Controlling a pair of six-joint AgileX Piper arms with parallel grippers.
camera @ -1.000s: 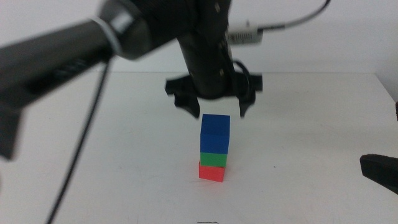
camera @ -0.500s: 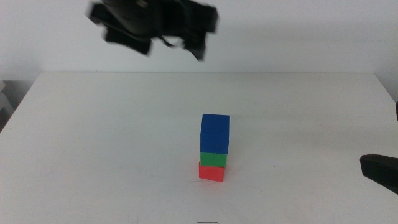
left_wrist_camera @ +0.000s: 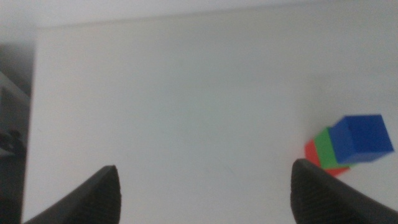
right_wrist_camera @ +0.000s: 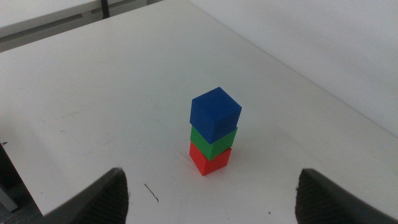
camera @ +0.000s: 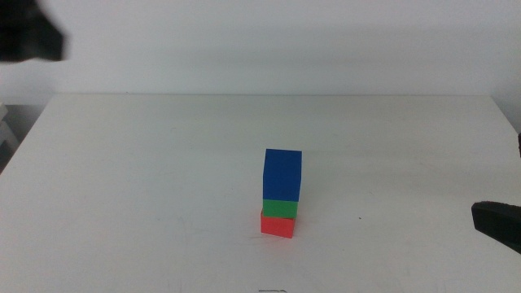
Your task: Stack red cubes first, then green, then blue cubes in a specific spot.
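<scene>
A three-cube stack stands on the white table [camera: 146,179]: the red cube [camera: 277,224] at the bottom, the green cube [camera: 279,208] on it, the blue cube [camera: 282,174] on top, turned slightly askew. Nothing touches the stack. My left gripper [left_wrist_camera: 205,193] is open and empty, high above the table's left part, and shows in the middle view only as a dark blur [camera: 28,32] at the top left corner. My right gripper [right_wrist_camera: 211,199] is open and empty, waiting at the table's right edge [camera: 498,224], facing the stack [right_wrist_camera: 214,132].
A small dark pen mark [right_wrist_camera: 151,192] lies on the table near the stack. The table's left edge [left_wrist_camera: 32,124] drops to a dark floor. A pale wall stands behind the table's far edge.
The left arm has risen from just above the blue cube and swung away to the upper left, leaving the stack standing free. The right gripper has stayed still.
</scene>
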